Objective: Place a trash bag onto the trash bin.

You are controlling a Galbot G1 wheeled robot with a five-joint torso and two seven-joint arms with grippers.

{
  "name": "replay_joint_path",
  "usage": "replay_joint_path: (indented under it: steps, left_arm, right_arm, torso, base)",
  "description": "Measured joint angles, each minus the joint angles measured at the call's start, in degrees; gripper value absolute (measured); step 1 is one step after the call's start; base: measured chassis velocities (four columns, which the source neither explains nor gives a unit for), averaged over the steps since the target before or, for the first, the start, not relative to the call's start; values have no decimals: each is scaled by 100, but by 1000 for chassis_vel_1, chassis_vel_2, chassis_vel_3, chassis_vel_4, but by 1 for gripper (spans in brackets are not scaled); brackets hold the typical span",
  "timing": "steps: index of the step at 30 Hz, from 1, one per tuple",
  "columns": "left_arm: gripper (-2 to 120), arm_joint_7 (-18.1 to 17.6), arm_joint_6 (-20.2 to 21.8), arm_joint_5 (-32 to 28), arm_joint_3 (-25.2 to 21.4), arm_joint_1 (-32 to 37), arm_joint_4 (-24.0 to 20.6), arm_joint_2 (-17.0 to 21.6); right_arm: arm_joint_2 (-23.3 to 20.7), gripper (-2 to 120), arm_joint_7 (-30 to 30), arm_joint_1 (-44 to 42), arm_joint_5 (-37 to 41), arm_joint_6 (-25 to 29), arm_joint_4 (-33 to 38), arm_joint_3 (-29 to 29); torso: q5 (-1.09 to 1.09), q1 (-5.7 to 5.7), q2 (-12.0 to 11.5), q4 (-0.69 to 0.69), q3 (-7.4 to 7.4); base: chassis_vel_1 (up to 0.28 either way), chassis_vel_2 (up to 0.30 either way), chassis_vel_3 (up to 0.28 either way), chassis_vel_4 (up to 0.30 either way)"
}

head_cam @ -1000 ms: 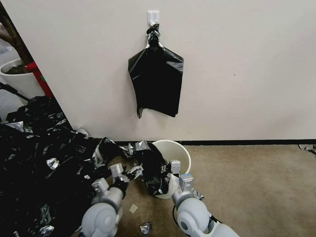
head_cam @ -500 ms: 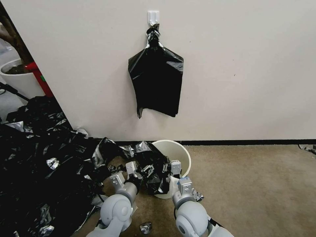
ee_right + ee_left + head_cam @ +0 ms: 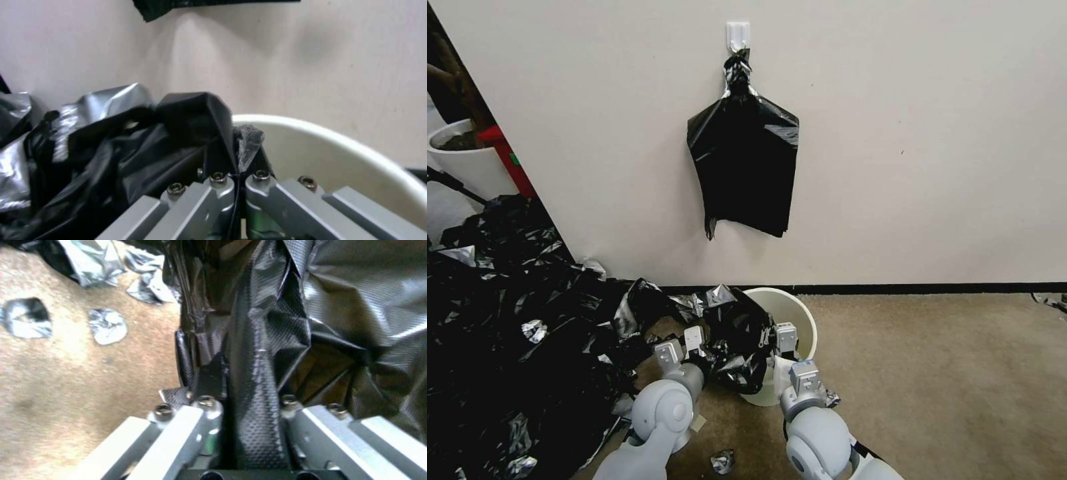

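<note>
The bag, draped over the bin rim at nine o'clock, is pinched by the closed right claw, while the left is still closing on it; spreading its mouth around the rim seems needed next.

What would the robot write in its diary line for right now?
left gripper: closing on trash bag | right gripper: shut on trash bag | trash bin: bag draped over left rim only

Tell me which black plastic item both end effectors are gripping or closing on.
The thin glossy black trash bag draped over the left rim of the round cream plastic bin, not the flat black bundle hanging on the wall hook nor the floor heap.
</note>
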Motion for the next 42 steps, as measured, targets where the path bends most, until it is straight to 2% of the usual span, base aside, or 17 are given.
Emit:
replay_joint_path:
  steps: [1,4,5,6,10,12,15,17,20,30,34,37,38,42]
  left_arm:
    - [5,105,-11,138,-10,45,-2,94]
    - [5,345,-43,399,-16,133,-41,233]
    - [5,598,-67,618,-29,237,-107,382]
    - [5,598,-67,618,-29,237,-107,382]
    - [3,1269,-64,1145,-124,490,-369,803]
    - [3,1359,-64,1204,-145,520,-407,855]
    - [3,1867,-88,1525,-262,716,-651,1092]
    - [3,1965,-131,1603,-292,771,-707,1129]
    - [3,2193,-452,1762,-421,902,-845,1170]
    - [3,2564,-1187,1683,-653,826,-732,1124]
    - [3,2566,-1452,1516,-681,695,-651,1089]
    - [3,2427,-1742,1321,-682,510,-513,1038]
    - [3,2427,-1742,1321,-682,510,-513,1038]
    - [3,2343,-1809,1189,-685,403,-385,1004]
  right_arm:
    - [-19,0,-19,42,-46,39,-41,32]
    - [-64,0,-55,79,-74,70,-57,61]
    - [-127,0,-95,103,-78,92,-58,92]
    - [-127,0,-95,103,-78,92,-58,92]
    - [-292,0,-189,139,-20,131,39,206]
    - [-313,0,-193,146,18,131,60,232]
    - [-417,0,-134,177,372,12,134,399]
    - [-445,0,-91,181,464,-37,142,439]
    - [-624,0,227,134,1105,-491,280,621]
    - [-1224,0,897,-186,2508,-1489,787,792]
    - [-1340,0,1120,-307,3067,-1716,967,711]
    - [-1361,0,1365,-490,3688,-1977,1226,544]
    - [-1361,0,1365,-490,3688,-1977,1226,544]
    - [-1215,0,1484,-558,4500,-2024,1368,416]
  torso:
    - [0,0,0,0,0]
    - [-3,0,0,0,0]
    - [-4,0,0,-1,1]
    - [-4,0,0,-1,1]
    - [-5,0,0,-2,1]
    - [-4,0,0,-3,1]
    - [-3,0,-1,-2,1]
    - [-2,0,0,-2,1]
    - [-2,0,0,-1,1]
    - [-2,0,0,-2,1]
    - [-2,0,-1,-1,1]
    - [-2,0,0,-2,1]
    - [-2,0,0,-2,1]
    - [-3,0,0,-1,1]
  base:
    - [0,0,0,0]
    - [0,0,0,0]
    - [0,0,0,0]
    - [0,0,0,0]
    - [0,0,0,0]
    - [0,0,0,0]
    - [0,0,0,0]
    - [0,0,0,0]
    - [0,0,0,0]
    - [0,0,0,0]
    - [0,0,0,0]
    - [0,0,0,0]
    - [0,0,0,0]
    - [0,0,0,0]
